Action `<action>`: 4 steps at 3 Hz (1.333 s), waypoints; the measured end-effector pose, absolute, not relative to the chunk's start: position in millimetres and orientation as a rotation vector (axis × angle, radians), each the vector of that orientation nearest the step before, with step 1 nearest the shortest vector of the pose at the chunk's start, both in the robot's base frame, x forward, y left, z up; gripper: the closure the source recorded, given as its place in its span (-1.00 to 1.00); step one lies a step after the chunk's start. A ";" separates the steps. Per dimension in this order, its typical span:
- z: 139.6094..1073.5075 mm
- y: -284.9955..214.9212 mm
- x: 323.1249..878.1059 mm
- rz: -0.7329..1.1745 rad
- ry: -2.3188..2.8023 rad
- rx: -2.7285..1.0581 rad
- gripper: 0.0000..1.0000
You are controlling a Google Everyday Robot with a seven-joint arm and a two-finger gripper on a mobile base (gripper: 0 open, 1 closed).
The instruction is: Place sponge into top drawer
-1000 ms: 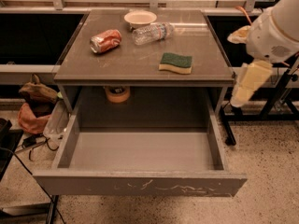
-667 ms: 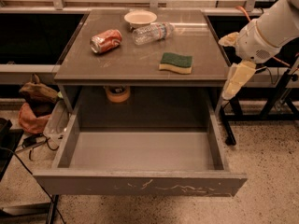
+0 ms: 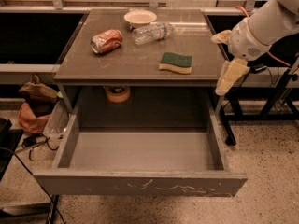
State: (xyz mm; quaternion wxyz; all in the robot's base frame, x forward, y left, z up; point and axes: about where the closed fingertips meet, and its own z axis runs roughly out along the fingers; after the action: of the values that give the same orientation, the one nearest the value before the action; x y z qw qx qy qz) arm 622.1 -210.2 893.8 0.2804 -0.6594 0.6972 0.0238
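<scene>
The sponge (image 3: pixel 175 62), dark green on top with a yellow layer below, lies flat on the right part of the grey tabletop (image 3: pixel 140 55). The top drawer (image 3: pixel 140 185) is pulled out wide below it; its flat grey inside is empty and its front panel is scuffed. My gripper (image 3: pixel 224 57) hangs at the table's right edge, to the right of the sponge and apart from it. Its pale yellow fingers (image 3: pixel 231 76) stand spread and hold nothing.
On the tabletop lie a crushed red can (image 3: pixel 106 40), a clear plastic bottle (image 3: pixel 152 32) and a white bowl (image 3: pixel 140 17). A tape roll (image 3: pixel 117 93) sits under the top. Bags (image 3: pixel 33 104) and cables lie on the floor at left; a black frame (image 3: pixel 275 97) stands at right.
The arm has swung down and leftward, bringing the gripper closer to the table's right edge. The sponge and the drawer have not moved.
</scene>
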 end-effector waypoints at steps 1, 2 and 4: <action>886.2 -201.5 659.7 0.046 1.812 -1.823 -1.00; 880.2 -193.1 696.3 0.001 1.788 -1.890 -1.00; 860.8 -170.7 737.8 0.026 1.771 -1.999 -1.00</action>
State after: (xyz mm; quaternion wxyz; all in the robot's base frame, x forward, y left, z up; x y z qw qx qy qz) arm 737.8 -170.7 860.8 0.2335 -0.7278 0.6448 0.0095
